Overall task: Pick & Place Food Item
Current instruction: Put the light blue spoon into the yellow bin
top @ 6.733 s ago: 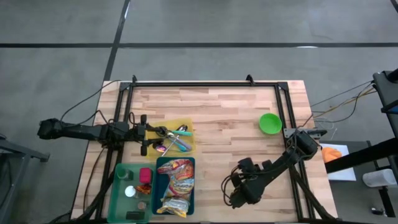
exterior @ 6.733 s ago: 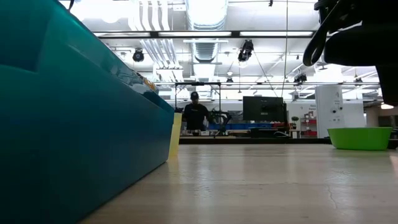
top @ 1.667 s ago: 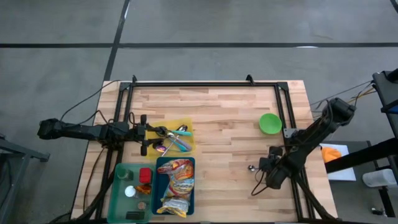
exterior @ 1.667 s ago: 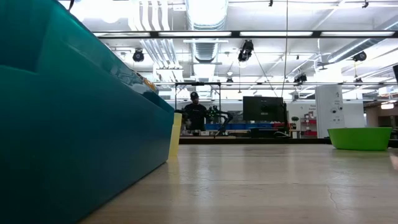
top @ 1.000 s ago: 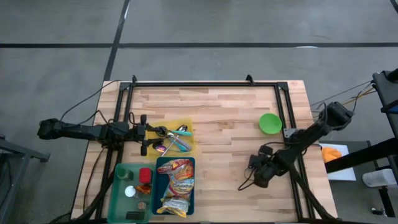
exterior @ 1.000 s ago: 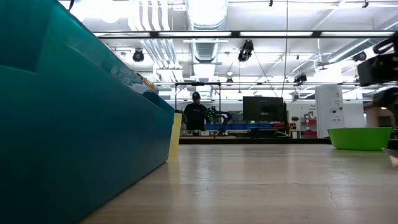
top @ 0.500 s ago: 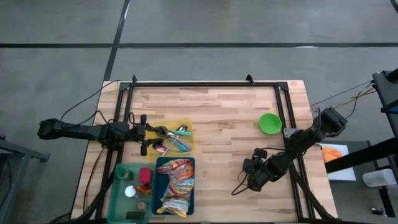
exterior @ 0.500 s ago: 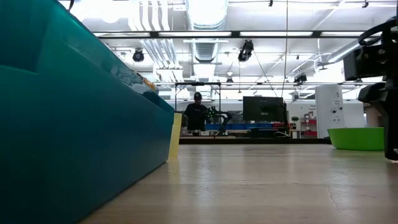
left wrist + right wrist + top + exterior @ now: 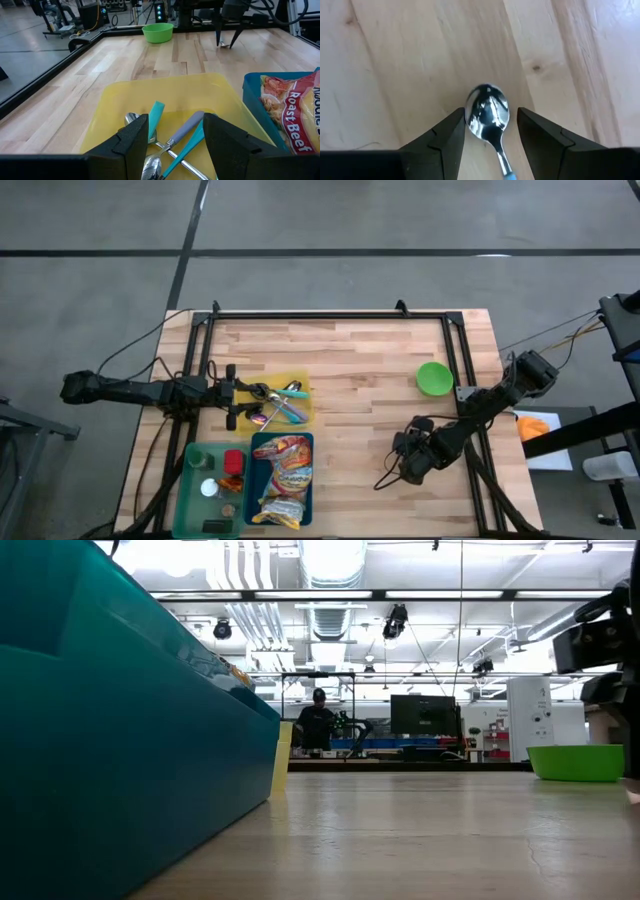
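the right gripper [image 9: 487,137] hangs over bare wood near the right side of the worktop [image 9: 350,360], its fingers [image 9: 442,142] set at a middling gap with a spoon [image 9: 488,116] between them; the shiny bowl of the spoon sticks out past the fingertips, and its thin handle runs back between the fingers. from the high view this gripper [image 9: 408,463] sits a little way from the green bowl [image 9: 434,377], which lies beyond it toward the far right edge. whether the fingers actually press the spoon's handle, i cannot tell.

the left gripper [image 9: 172,135] waits over the yellow tray [image 9: 120,107], its fingers [image 9: 132,142] part open with nothing clamped between them; spoons with teal and lilac handles [image 9: 175,137] lie in the tray just under the fingertips. just beside the left fingers, on the side of the blue bin [image 9: 258,490], lies the food item, a roast beef noodle packet [image 9: 292,107], resting in that bin. a green bin [image 9: 192,480] with small items stands touching the blue one.

a person [image 9: 317,725] stands far back in the room.
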Tool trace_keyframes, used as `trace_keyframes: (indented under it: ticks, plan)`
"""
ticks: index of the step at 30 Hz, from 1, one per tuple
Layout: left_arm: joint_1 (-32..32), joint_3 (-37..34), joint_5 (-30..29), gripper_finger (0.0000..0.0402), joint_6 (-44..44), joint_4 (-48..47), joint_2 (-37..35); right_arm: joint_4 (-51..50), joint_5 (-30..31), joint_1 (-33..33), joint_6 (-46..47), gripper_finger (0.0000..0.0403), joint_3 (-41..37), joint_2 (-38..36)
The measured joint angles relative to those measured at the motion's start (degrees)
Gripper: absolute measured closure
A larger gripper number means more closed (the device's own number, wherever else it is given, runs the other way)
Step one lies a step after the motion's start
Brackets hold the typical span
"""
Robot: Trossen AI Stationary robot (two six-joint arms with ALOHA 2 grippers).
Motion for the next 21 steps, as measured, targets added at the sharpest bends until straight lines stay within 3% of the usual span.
trace_keyframes:
  ticks: [21]
  plan:
    - [0.02,0.0,0.0,0.0212,-0.02,0.0,0.0,-2.49,-5.89,-0.07,7.93,0.0227,-0.07,-0.11]
